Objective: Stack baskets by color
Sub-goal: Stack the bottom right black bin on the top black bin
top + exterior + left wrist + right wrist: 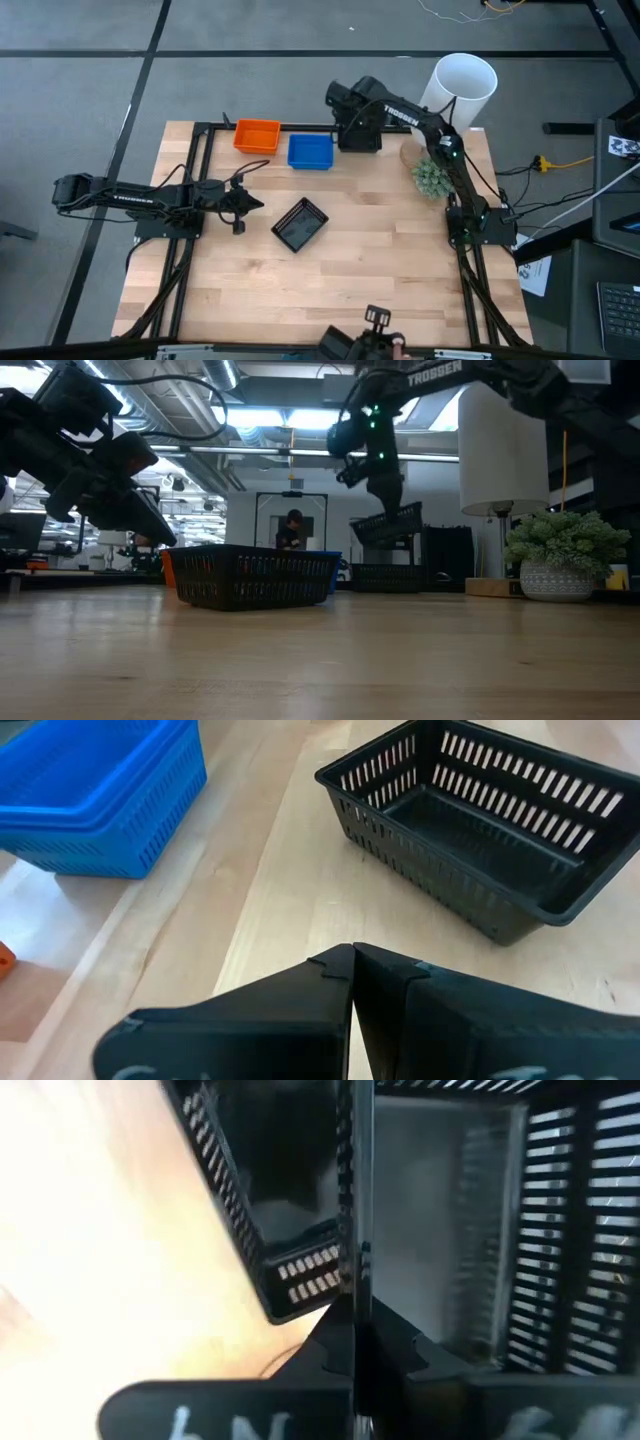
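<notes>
Tall white cylinder (465, 85) at the table's (380, 280) two o'clock corner, small green plant (432, 177) in a pale pot just below it; far behind, seated person (292, 530) in the room

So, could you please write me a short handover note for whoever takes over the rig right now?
Left gripper: shut, empty, just left of the black basket at mid-table.
Right gripper: shut on a second black basket, lifted at the far edge; another black basket sits below it.
Orange stack and blue stack stand at the far edge, apparently done.
Left: gather the black baskets into one stack.
</notes>
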